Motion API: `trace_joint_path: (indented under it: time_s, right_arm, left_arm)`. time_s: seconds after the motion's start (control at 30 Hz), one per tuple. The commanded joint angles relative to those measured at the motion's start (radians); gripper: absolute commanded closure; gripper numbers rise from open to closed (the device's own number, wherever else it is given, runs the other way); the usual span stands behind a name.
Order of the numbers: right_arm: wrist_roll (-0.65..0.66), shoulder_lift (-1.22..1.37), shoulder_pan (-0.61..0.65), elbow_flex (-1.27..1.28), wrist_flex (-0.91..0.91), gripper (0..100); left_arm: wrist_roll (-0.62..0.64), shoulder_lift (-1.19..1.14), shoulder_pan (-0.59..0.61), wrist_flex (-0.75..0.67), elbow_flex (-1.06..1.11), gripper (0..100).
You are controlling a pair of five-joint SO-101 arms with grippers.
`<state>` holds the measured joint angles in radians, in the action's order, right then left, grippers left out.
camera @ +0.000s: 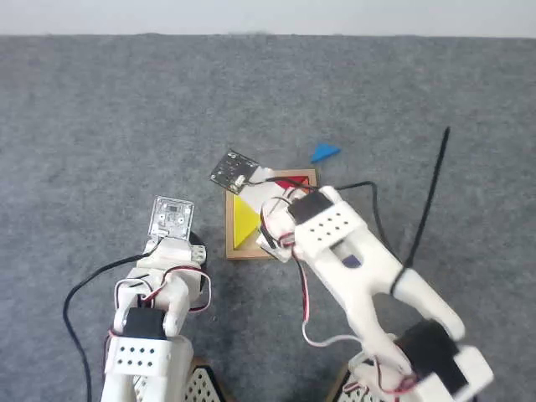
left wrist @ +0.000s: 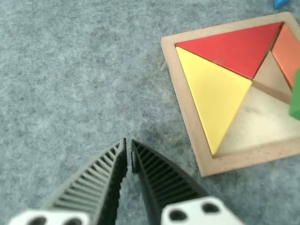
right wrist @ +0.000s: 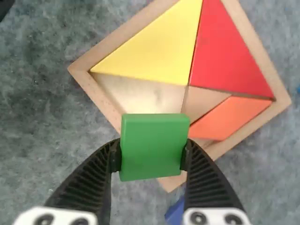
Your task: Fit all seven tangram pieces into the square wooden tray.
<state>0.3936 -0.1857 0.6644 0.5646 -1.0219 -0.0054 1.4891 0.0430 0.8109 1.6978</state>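
In the high view the right arm covers most of the tray (left wrist: 183, 93), so you see little more there than the yellow triangle (camera: 244, 219) and a sliver of the red triangle (camera: 291, 183). The left wrist view cuts the green piece (right wrist: 152, 145) off at its edge. A blue scrap shows below the right claw (right wrist: 150, 154) in its own wrist view, too cropped to identify.

A blue triangle (camera: 325, 152) lies loose on the grey carpet (camera: 100, 126), beyond the tray's far corner and well apart from both claws. A black cable (camera: 431, 184) trails beside the right arm.

Your right claw is clenched on the green piece, one jaw on each side, and holds it over the tray's near rim. Just ahead of it is bare tray floor; farther ahead the yellow and red triangles sit seated, with the orange piece (right wrist: 229, 122) beside the red one.

Your left claw (left wrist: 129, 150) is pressed closed with nothing in it, over the carpet — the tray lies ahead of its tips and off to its right, apart from it.
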Motion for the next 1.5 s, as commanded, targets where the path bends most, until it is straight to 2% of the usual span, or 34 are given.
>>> trace_joint_path:
  time_s: [0.0, 0.27, 0.57, 0.87, 1.0, 1.3, 1.47]
  right_arm:
    - [0.032, 0.096, 0.012, -0.155, 0.018, 93.2]
    - [0.091, 0.323, 0.013, -0.256, 0.021, 93.1]
    - [0.124, 0.348, 0.013, -0.258, 0.019, 92.4]
    - [0.118, 0.346, 0.013, -0.259, 0.021, 65.0]
    - [0.120, 0.344, 0.015, -0.261, 0.021, 63.8]
    - [0.083, 0.084, 0.004, -0.209, -0.061, 66.2]
    - [0.081, -0.113, -0.077, -0.112, -0.074, 66.3]
  left_arm:
    - [0.006, 0.012, 0.003, 0.005, -0.008, 98]
    - [0.006, 0.012, 0.003, 0.005, -0.008, 98]
    - [0.006, 0.012, 0.003, 0.005, -0.008, 98]
    - [0.006, 0.012, 0.003, 0.005, -0.008, 98]
    - [0.006, 0.012, 0.003, 0.005, -0.008, 98]
    - [0.006, 0.012, 0.003, 0.005, -0.008, 98]
    - [0.006, 0.012, 0.003, 0.005, -0.008, 98]
